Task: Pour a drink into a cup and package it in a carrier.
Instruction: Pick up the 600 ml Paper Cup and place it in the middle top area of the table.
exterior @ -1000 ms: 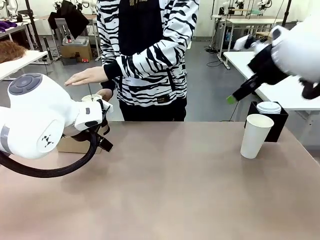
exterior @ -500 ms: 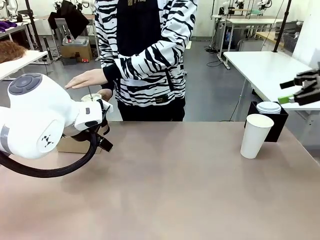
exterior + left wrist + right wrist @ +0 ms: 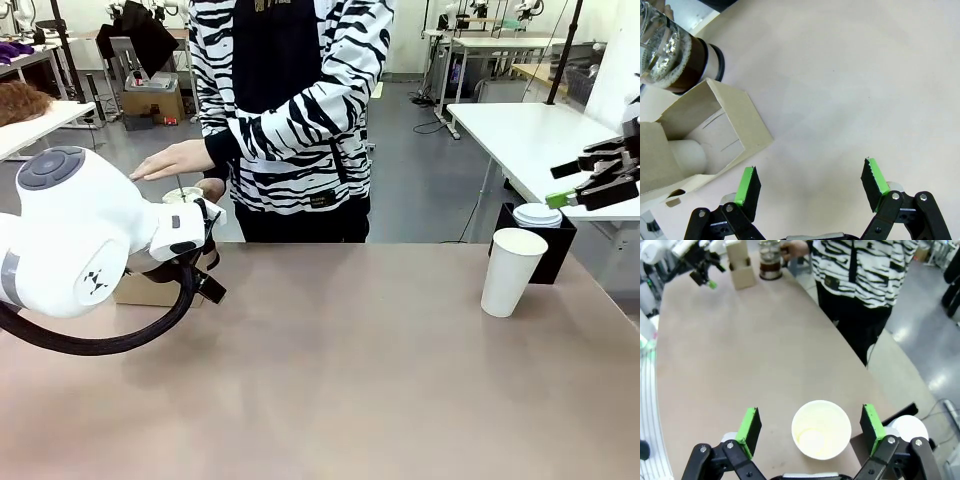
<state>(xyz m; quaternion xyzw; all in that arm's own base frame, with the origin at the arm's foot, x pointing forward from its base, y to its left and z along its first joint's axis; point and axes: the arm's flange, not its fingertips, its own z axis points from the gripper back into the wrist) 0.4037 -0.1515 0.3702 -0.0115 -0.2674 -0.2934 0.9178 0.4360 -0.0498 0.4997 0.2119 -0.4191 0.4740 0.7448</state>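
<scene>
Front view gives us the brown worktop [image 3: 350, 380] first, with a person [image 3: 290, 110] in a zebra-striped top standing at its far side. Our left arm [image 3: 70, 240] bulks over the left end and hides most of the carrier [image 3: 140, 290]. From the left wrist view we see the carrier [image 3: 715, 125] as an open cardboard box on the worktop. The glass pitcher [image 3: 665, 45] stands just beside it, with the dark drink [image 3: 690, 60] at the pitcher's bottom end. The person's one hand [image 3: 175, 157] lies flat above the pitcher, and the other hand [image 3: 210, 187] is at its side.

The cup [image 3: 512, 272] stands upright toward the right end, well apart from the carrier. It is just in front of a black box [image 3: 560, 250] that carries a shorter lidded cup [image 3: 538, 214]. Our left fingers [image 3: 747, 182] are spread wide, holding nothing, near the carrier's corner. Our right fingers [image 3: 600, 190] hang above and to the right of the cup, apart from it. In the right wrist view they stand wide apart, with the cup's pale mouth [image 3: 821, 429] between them, farther down.
</scene>
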